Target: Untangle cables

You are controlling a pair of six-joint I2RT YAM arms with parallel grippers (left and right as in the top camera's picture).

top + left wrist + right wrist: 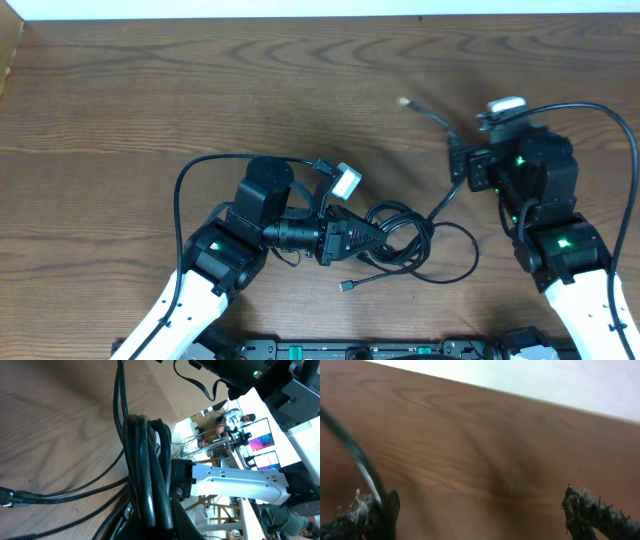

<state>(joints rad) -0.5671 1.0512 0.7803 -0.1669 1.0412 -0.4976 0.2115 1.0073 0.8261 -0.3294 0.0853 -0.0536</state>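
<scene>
A bundle of thin black cables [405, 243] hangs in loose loops above the table's front middle, with one plug end [348, 286] trailing toward the front edge. My left gripper [378, 238] is shut on the bundle's left side. The left wrist view shows the cords [145, 460] packed between its jaws [157, 527]. One cable runs from the bundle up to a light plug [405, 102] and passes my right gripper [457, 165]. My right gripper [480, 510] is open, with that cable [362, 465] lying against its left finger.
The wooden table [200, 90] reaches back to a white wall. Thick black arm cables [630, 140] loop beside the left arm [180, 200] and the right arm. The arm bases and a rail [360, 350] run along the front edge.
</scene>
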